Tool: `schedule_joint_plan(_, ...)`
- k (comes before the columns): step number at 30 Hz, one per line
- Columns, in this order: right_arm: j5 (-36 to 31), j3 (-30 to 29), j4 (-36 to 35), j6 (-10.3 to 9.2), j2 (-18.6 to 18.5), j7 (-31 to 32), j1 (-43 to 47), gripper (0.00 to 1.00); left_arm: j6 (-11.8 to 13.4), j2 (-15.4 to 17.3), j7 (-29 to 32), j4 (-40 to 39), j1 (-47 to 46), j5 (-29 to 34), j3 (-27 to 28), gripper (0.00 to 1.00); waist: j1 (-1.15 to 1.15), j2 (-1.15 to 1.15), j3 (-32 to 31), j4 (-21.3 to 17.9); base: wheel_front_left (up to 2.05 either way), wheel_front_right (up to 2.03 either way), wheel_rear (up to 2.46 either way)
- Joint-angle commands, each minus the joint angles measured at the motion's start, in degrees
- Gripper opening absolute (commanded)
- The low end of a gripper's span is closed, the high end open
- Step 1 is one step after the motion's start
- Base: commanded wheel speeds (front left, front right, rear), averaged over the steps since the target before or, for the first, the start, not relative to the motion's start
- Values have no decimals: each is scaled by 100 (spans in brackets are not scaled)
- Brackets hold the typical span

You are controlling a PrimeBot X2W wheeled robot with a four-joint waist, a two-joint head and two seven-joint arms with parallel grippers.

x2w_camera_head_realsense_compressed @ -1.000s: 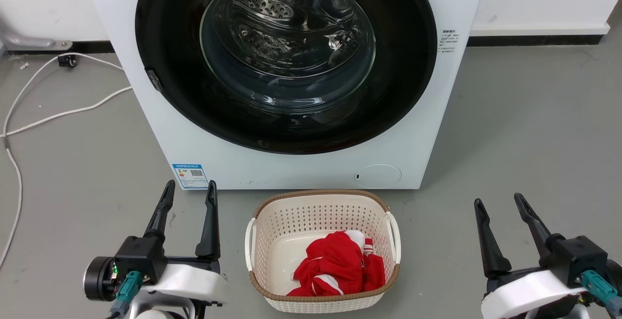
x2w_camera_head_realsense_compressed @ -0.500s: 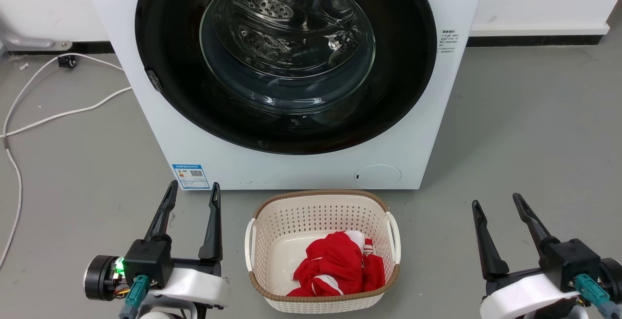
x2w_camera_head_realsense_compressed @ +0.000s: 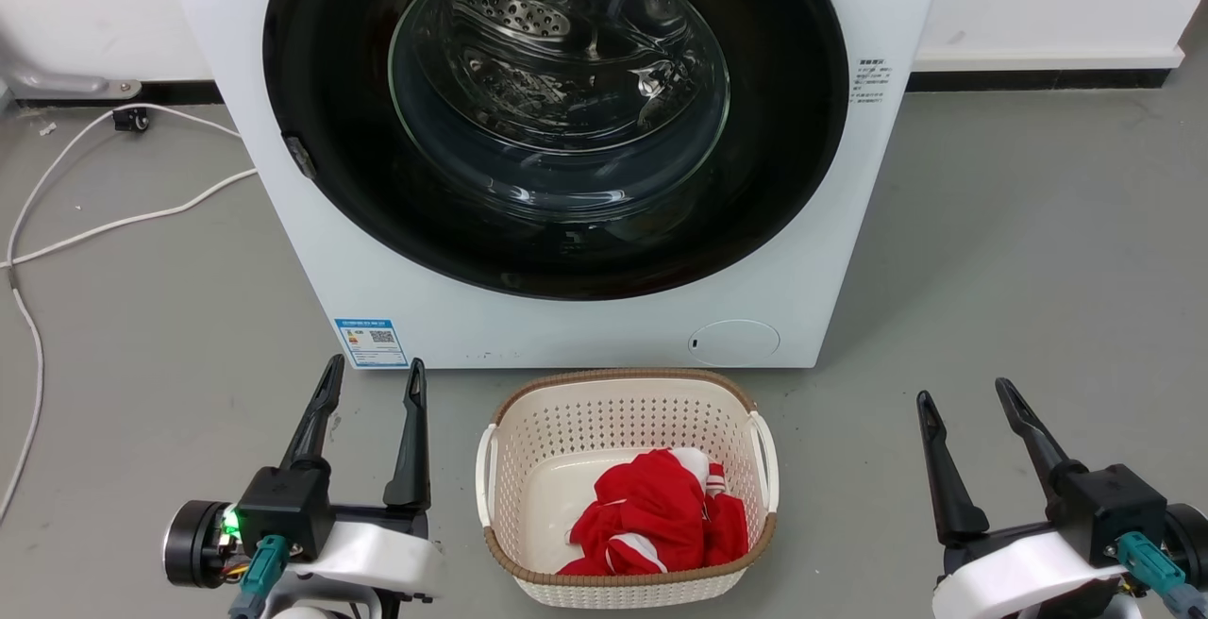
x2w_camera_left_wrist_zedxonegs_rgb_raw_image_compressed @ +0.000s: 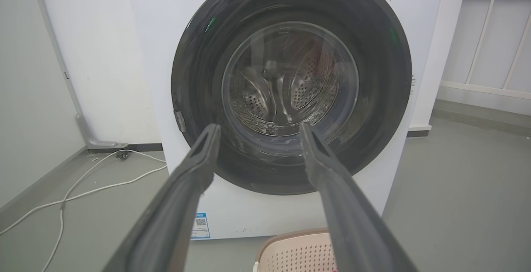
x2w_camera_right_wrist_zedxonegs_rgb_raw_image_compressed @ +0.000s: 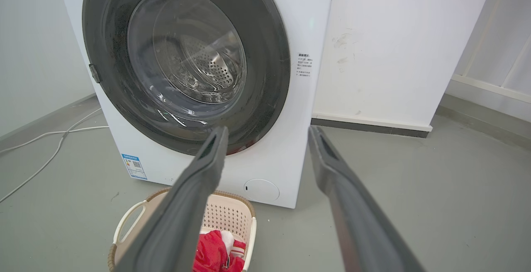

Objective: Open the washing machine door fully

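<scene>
Parted fingers (x2w_camera_right_wrist_zedxonegs_rgb_raw_image_compressed: 199,180) point at the closed washing machine door (x2w_camera_right_wrist_zedxonegs_rgb_raw_image_compressed: 186,60).

Washing machine door (x2w_camera_head_realsense_compressed: 316,128) cut off at head view's top edge; we cannot read the side label (x2w_camera_head_realsense_compressed: 870,79).

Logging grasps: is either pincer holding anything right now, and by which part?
Nothing. Left pincer and right pincer are open and empty, clear of the washing machine door.
</scene>
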Motion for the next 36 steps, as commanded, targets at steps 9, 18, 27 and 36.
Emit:
schedule_joint_plan(9,492,3,92,-4,21,-98,-30,0,-13,-19,-15,25,16,11,43,100,0,0,12,1,0,0,0)
schedule_joint_plan(18,2940,61,301,-3,20,-637,-187,0,17,-31,-15,-31,42,2,96,100,0,0,22,-8,0,0,0)
schedule_joint_plan(27,5405,161,563,-3,15,-907,-748,0,14,-38,-15,-81,-29,-28,169,100,0,0,156,-35,0,0,0)
schedule_joint_plan(36,7235,-218,1027,-2,14,-914,-2129,0,-20,-41,-14,-204,-311,-52,253,100,0,0,670,-7,0,0,0)
